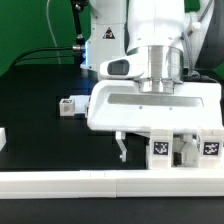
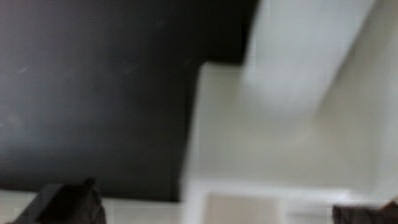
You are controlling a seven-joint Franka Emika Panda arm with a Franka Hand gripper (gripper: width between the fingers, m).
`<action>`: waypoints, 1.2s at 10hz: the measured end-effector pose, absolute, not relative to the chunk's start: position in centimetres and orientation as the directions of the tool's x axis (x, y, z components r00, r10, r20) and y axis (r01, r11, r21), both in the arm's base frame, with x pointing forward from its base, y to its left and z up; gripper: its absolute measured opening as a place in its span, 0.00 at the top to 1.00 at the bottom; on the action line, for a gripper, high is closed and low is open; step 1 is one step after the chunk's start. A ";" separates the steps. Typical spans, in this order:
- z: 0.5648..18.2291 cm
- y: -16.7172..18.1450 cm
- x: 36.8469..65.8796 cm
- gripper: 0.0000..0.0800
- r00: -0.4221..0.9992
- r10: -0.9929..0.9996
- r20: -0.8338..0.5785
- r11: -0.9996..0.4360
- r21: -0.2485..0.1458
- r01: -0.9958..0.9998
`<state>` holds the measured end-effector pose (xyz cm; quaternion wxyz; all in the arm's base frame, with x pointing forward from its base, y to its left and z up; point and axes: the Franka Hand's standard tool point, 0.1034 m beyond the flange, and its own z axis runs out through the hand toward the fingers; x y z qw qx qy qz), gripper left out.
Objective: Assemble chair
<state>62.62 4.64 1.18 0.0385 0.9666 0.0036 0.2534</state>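
End effector (image 1: 150,151) is released: jaws spread wide, and I see nothing pinched between them. It hangs low over the desk (image 1: 40,100), fingers pointing at 6 o'clock.

Key relation, exterior view: the tagged chair blocks (image 1: 209,147) sit right at finger height, from directly under the wrist out toward 4 o'clock. They form a row running 9-to-3, just behind the rail (image 1: 100,182). The near block looks to be in or just behind the jaw gap; I can't tell which.

The small chair part (image 1: 68,105) lies well apart at 9 o'clock and isn't in play.

The wrist view is blurred. One dark fingertip (image 2: 71,203) is over bare desk, just off the edge of a white chair slab (image 2: 285,120), apart from it rather than touching.

My read is that the jaw gap isn't centred on the part. It likely needs a sideways shift toward 3 o'clock before closing, or one finger may land on top.
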 end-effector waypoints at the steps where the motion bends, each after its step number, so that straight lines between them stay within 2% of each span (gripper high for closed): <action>1: 1.0 5.1 62.6 0.19 0.872 0.033 0.488 -0.997 0.081 -0.008; 2: 1.0 4.8 62.6 0.32 0.872 0.030 0.489 -0.997 0.082 -0.012; 3: 1.0 4.7 62.6 0.53 0.872 0.028 0.489 -0.997 0.081 -0.013; 4: 1.0 4.7 62.6 0.53 0.872 0.029 0.489 -0.997 0.081 -0.013; 5: 0.9 4.1 62.4 0.75 0.875 0.024 0.484 -0.996 0.087 -0.020; 6: 0.9 3.6 62.3 0.75 0.875 0.020 0.484 -0.995 0.091 -0.028; 7: 0.9 3.4 62.3 0.93 0.874 0.018 0.485 -0.995 0.093 -0.031; 11: 1.0 3.4 62.3 0.95 0.874 0.016 0.486 -0.995 0.092 -0.033; 12: 1.9 2.8 62.3 0.95 0.873 0.040 0.486 -0.995 0.103 -0.011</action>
